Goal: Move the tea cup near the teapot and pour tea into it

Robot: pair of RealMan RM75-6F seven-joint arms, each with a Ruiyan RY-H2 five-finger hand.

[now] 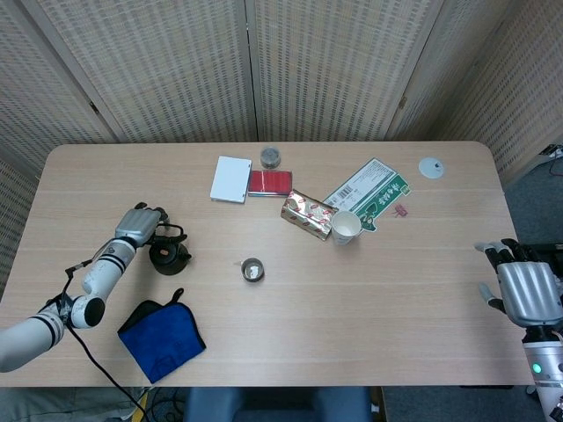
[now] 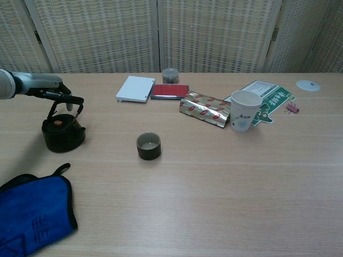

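Wicker screens behind desk [image 2: 225, 187] | teapot [image 2: 62, 130] at left, cup [image 2: 148, 145] centre, well apart | left hand [image 2: 49, 89] over pot handle, closure unclear | right hand [image 1: 524, 291] spread, idle | risk: shallow hold tips pot, spilling.

Teapot [image 2: 63, 133]: black. Tea cup [image 2: 148, 145]: dark outside, pale inside. Cloth [image 2: 31, 216]: blue with black edging. Bench [image 2: 214, 182]: light wood grain. Foil packet [image 2: 205, 108]: gold with red marks. Paper cup [image 2: 244, 110]: white. Carton [image 1: 370, 191]: green and white. Notebook [image 1: 270, 182]: red.
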